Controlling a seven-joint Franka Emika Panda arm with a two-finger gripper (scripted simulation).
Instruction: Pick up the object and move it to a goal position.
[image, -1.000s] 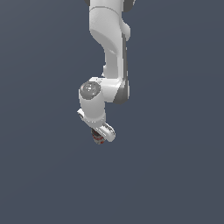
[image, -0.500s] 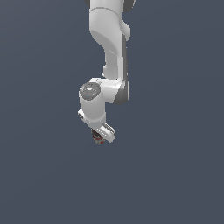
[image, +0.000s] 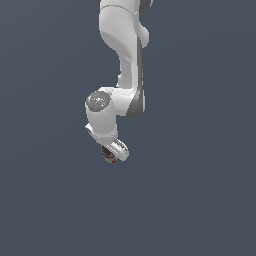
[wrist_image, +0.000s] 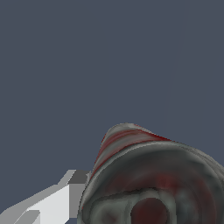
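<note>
A glossy white robot arm (image: 122, 55), built of rounded, moulded segments with a dark grey strip down one side of its lower link, hangs from the top of the exterior view against a flat, featureless slate-blue backdrop. A domed wrist joint (image: 99, 101) with a speckled grey circular cap faces the camera, and below it the white hand (image: 113, 153) points downward.

Tucked at the tip of the hand, partly hidden behind a rounded white housing, sits the object (image: 108, 154), a small dark can-like cylinder, much narrower than the hand, with flecks of red visible. It sits pressed right against the hand's underside, with nothing shown beneath it.

In the wrist view the object (wrist_image: 153, 179) fills the lower part of the picture at very close range. Its round end is ringed in mottled grey, with a dark red disc near the centre, and its curved side carries streaked bands of red and white on a dull, weathered-looking surface. One flat-sided white finger (wrist_image: 52, 201), capped by a grey pad, lies against the can's side. The opposite finger is out of sight, so only the near side of the grip shows; the hand appears open wide around the can.
</note>
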